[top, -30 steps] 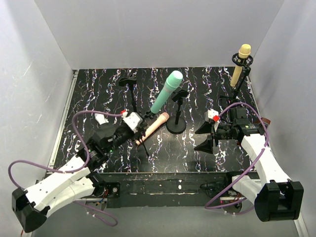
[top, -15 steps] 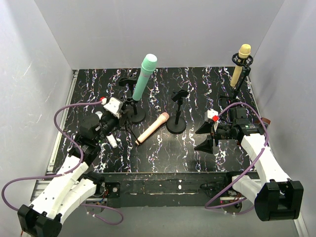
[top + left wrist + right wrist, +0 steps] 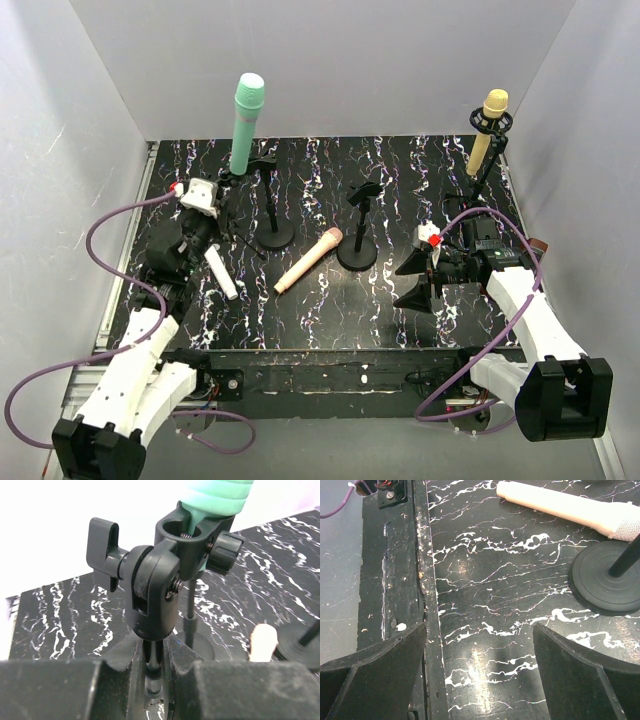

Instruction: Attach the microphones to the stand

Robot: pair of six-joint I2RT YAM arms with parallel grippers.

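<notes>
Mics, four in all, with four black stands, on a black marbled table (image 3: 330, 310)

- Item 1, teal mic (image 3: 244, 122): upright at the back left, its handle seated in the clip of the held stand (image 3: 152, 590). Your left gripper (image 3: 155, 680) is clenched on this stand's thin pole, just below the swivel joint. The stand's base is mostly out of your sight, so you cannot tell whether it rests on the table
- Item 2, yellow mic (image 3: 487, 128): head up and slightly tilted, clipped into the right stand (image 3: 484, 185) at the back right corner
- Item 3, pink mic (image 3: 308, 260): lying flat at mid table, head towards the middle stand (image 3: 357, 258) and just beside its round base. You also find its handle along the top of the right wrist view
- Item 4, white mic (image 3: 221, 273): lying flat by the left arm, just in front of the left gripper and apart from the pink mic
- Stands with no mic: left stand (image 3: 275, 238), clip empty, just right of the teal mic; middle stand, clip empty, at the centre
- Right gripper (image 3: 412, 280): released, jaws spread wide with nothing between them. It hangs low over the front of the table, right of the middle stand's base, fingers pointing left. Your right wrist view shows bare table and the front rail between its fingers
</notes>
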